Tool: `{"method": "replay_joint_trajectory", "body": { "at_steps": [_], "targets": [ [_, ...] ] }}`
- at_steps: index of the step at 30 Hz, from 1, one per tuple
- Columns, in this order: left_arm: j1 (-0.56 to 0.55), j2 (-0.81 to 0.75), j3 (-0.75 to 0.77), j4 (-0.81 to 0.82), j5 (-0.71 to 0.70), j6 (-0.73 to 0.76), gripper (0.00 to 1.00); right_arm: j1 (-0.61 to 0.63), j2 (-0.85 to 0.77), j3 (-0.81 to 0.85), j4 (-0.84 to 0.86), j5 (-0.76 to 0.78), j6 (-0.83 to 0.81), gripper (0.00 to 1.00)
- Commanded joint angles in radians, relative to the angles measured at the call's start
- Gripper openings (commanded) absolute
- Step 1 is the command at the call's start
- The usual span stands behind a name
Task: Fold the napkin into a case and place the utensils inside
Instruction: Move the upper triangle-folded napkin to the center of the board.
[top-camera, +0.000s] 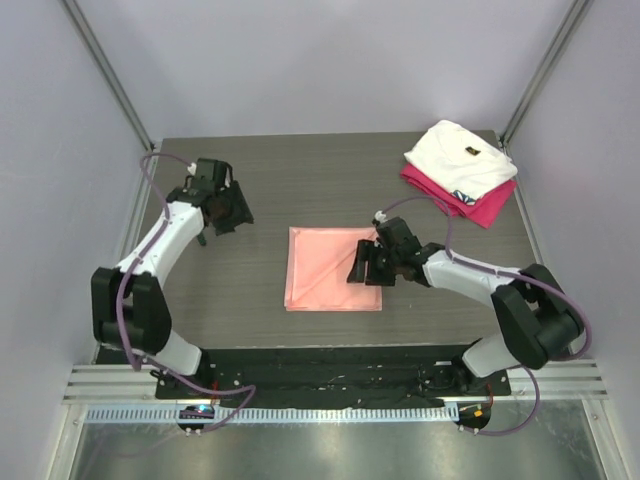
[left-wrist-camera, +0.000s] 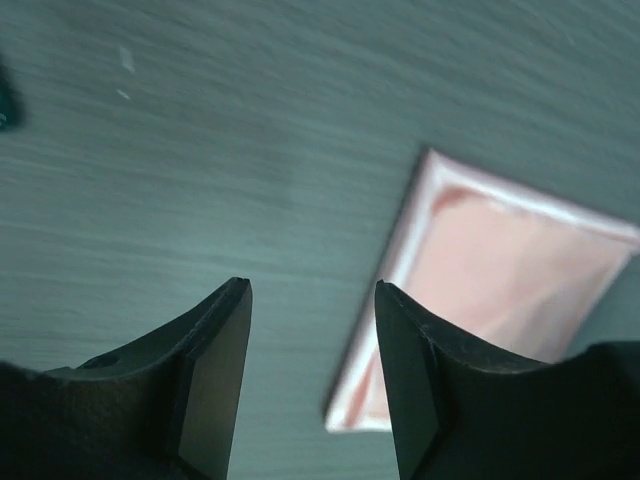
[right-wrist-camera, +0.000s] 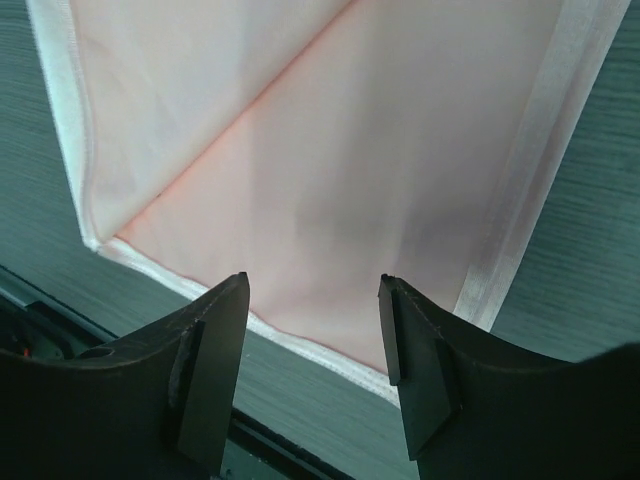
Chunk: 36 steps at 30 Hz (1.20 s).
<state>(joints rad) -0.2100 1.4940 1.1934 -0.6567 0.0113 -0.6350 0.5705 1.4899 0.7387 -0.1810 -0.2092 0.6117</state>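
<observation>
Napkin (top-camera: 330, 270) lies centred on the counter (top-camera: 240, 300), diagonal fold showing. My right claw (top-camera: 366, 264) hangs apart over its three-o'clock edge, left claw (top-camera: 228, 212) apart at ten o'clock; a shallow pinch could drag layers askew.

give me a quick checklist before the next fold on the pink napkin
1. napkin lies flat, diagonal fold showing: ok
2. left gripper open, empty, off the napkin: ok
3. right gripper open, empty, over the napkin's right side: ok
4. white cloth and magenta cloth apart from the napkin: ok
5. utensils located: partly, a green end shows beside the left arm
</observation>
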Motion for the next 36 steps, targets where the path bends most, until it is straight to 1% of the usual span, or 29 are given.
{"method": "replay_joint_trajectory", "body": {
  "at_steps": [1,3,4,5,7,8,9,11,12,13,14,15,16,17,19,20,21,23,24,26,27,29,30,31,32,33,34,36],
  "targets": [
    [0.111,0.153,0.081,-0.005,-0.1,0.101,0.55,0.011,-0.156,0.007,0.037,0.051,0.017,0.63],
    [0.132,0.225,0.09,0.02,-0.103,0.101,0.55,0.011,-0.175,0.019,0.011,0.054,-0.025,0.64],
    [0.136,0.248,0.104,0.016,-0.103,0.095,0.52,0.009,-0.178,0.034,0.0,0.036,-0.036,0.66],
    [0.135,0.265,0.113,0.006,-0.099,0.09,0.51,0.011,-0.175,0.037,-0.006,0.01,-0.047,0.66],
    [0.133,0.275,0.097,0.015,-0.021,0.063,0.48,0.012,-0.172,0.025,-0.005,-0.05,-0.076,0.66],
    [0.127,0.264,0.081,0.019,-0.017,0.049,0.48,0.02,-0.165,0.015,0.029,-0.077,-0.096,0.66],
    [0.126,0.246,0.039,0.026,0.051,0.017,0.48,0.029,-0.158,0.025,0.022,-0.097,-0.159,0.66],
    [0.107,0.18,-0.015,0.063,0.094,-0.023,0.48,0.06,-0.139,0.053,-0.05,-0.027,-0.213,0.66],
    [0.095,0.155,-0.068,0.081,0.116,-0.038,0.48,0.092,-0.131,0.074,-0.066,-0.004,-0.231,0.66],
    [0.08,0.114,-0.09,0.101,0.14,-0.07,0.48,0.109,-0.125,0.08,-0.072,0.013,-0.251,0.66],
    [0.061,0.097,-0.109,0.106,0.141,-0.083,0.49,0.123,-0.119,0.083,-0.069,0.034,-0.254,0.66],
    [0.01,0.082,-0.142,0.111,0.142,-0.092,0.49,0.159,-0.102,0.094,-0.068,0.047,-0.257,0.66],
    [-0.012,0.065,-0.156,0.112,0.139,-0.113,0.49,0.176,-0.094,0.102,-0.074,0.068,-0.265,0.66],
    [-0.04,0.033,-0.17,0.111,0.109,-0.126,0.48,0.196,-0.085,0.109,-0.084,0.106,-0.267,0.66],
    [-0.101,-0.021,-0.238,0.124,0.073,-0.164,0.47,0.247,-0.059,0.125,-0.077,0.131,-0.274,0.65],
    [-0.12,-0.088,-0.267,0.156,0.058,-0.196,0.47,0.258,-0.047,0.131,-0.078,0.142,-0.274,0.65],
    [-0.143,-0.119,-0.317,0.173,0.056,-0.212,0.47,0.267,-0.031,0.151,-0.078,0.14,-0.273,0.64],
    [-0.152,-0.178,-0.356,0.201,0.074,-0.254,0.47,0.273,0.018,0.162,-0.077,0.125,-0.248,0.61],
    [-0.155,-0.225,-0.38,0.218,0.079,-0.268,0.47,0.275,0.033,0.154,-0.066,0.122,-0.236,0.56],
    [-0.178,-0.279,-0.406,0.239,0.085,-0.298,0.48,0.275,0.056,0.137,-0.023,0.131,-0.186,0.49],
    [-0.186,-0.325,-0.437,0.277,0.104,-0.308,0.48,0.275,0.061,0.122,-0.011,0.14,-0.164,0.42],
    [-0.193,-0.354,-0.451,0.288,0.125,-0.305,0.5,0.275,0.069,0.097,0.037,0.139,-0.129,0.38],
    [-0.193,-0.36,-0.445,0.29,0.16,-0.277,0.54,0.275,0.072,0.078,0.047,0.145,-0.095,0.35],
    [-0.195,-0.36,-0.43,0.254,0.17,-0.263,0.56,0.275,0.075,0.067,0.06,0.165,-0.081,0.33],
    [-0.193,-0.357,-0.422,0.252,0.188,-0.252,0.57,0.275,0.076,0.058,0.061,0.18,-0.072,0.33],
    [-0.193,-0.357,-0.423,0.264,0.217,-0.24,0.59,0.275,0.075,0.035,0.063,0.197,-0.057,0.32],
    [-0.193,-0.357,-0.426,0.291,0.26,-0.235,0.61,0.275,0.072,0.024,0.06,0.25,-0.052,0.32],
    [-0.193,-0.354,-0.433,0.312,0.297,-0.226,0.64,0.272,0.066,-0.004,0.048,0.286,-0.046,0.32]
  ]
}}
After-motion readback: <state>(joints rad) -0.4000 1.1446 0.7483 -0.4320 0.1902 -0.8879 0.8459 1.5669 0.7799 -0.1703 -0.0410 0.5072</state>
